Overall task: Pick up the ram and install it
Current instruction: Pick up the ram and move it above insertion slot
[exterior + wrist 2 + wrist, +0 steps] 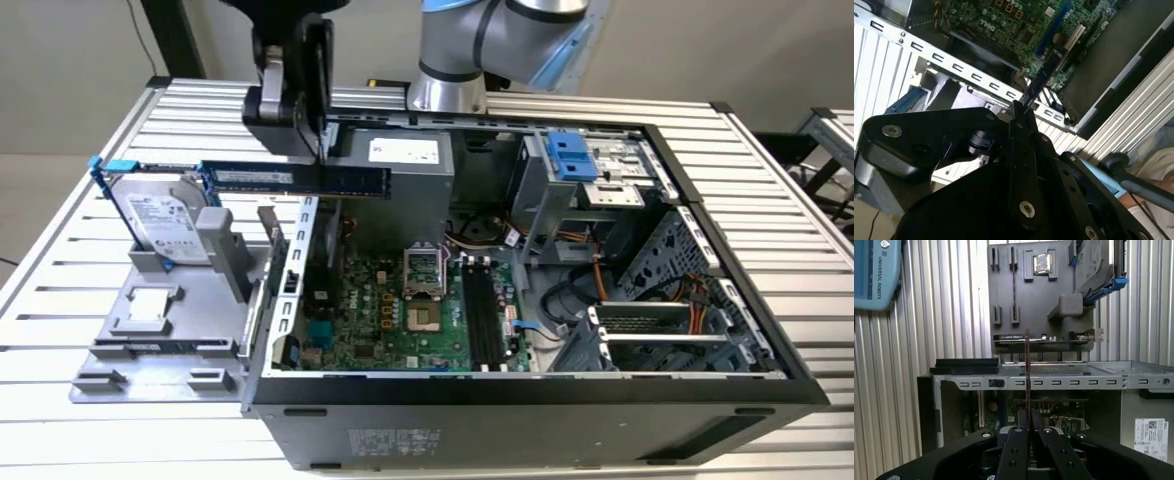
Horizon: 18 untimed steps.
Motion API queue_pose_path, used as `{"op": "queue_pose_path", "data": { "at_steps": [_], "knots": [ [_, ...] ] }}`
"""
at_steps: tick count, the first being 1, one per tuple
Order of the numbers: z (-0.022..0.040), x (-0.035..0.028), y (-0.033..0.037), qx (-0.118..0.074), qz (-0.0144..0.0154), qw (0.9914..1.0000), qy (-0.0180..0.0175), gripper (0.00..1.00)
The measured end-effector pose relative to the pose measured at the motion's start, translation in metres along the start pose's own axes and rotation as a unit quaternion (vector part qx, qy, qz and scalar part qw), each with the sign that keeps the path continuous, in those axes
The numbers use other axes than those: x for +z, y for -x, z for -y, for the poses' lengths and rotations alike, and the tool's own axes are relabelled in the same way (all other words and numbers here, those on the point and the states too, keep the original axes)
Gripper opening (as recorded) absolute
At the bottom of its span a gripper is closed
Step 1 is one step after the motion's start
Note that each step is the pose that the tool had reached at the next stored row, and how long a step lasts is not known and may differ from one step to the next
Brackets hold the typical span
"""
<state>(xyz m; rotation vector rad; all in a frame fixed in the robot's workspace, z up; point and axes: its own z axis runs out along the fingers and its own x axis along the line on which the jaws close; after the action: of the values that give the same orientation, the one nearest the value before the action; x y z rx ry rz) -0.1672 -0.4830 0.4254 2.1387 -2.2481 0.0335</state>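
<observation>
**Ram point(287, 179) pinched in the hand point(318, 158) over the case edge**

The hand's two black fingers are pressed onto the ram, gripping the blue stick along its upper edge; the stick hangs level in the air, clear of everything beneath it. In the exterior view it sits above the open computer case's point(534, 392) side wall on the exterior view's left, one end toward the hard drive point(167, 225) standing in the grey holder point(147, 335), the other toward the case interior. In the first wrist view the ram point(1027, 375) shows edge-on between the fingers; the green motherboard point(400, 320) and its long black slots point(483, 318) lie inside the case below. Case and holder rest on the slatted table point(787, 200).
</observation>
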Motion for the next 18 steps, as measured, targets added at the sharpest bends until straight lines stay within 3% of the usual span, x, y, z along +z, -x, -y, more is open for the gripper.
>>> {"op": "queue_pose_path", "data": {
  "at_steps": [8,18],
  "knots": [
    [0.0250,0.0041,0.0086,0.000,-0.0010,1.00000,0.0000,0.00],
    [0.0505,0.0081,0.0188,0.000,-0.0023,1.00000,-0.0001,0.00]
  ]
}}
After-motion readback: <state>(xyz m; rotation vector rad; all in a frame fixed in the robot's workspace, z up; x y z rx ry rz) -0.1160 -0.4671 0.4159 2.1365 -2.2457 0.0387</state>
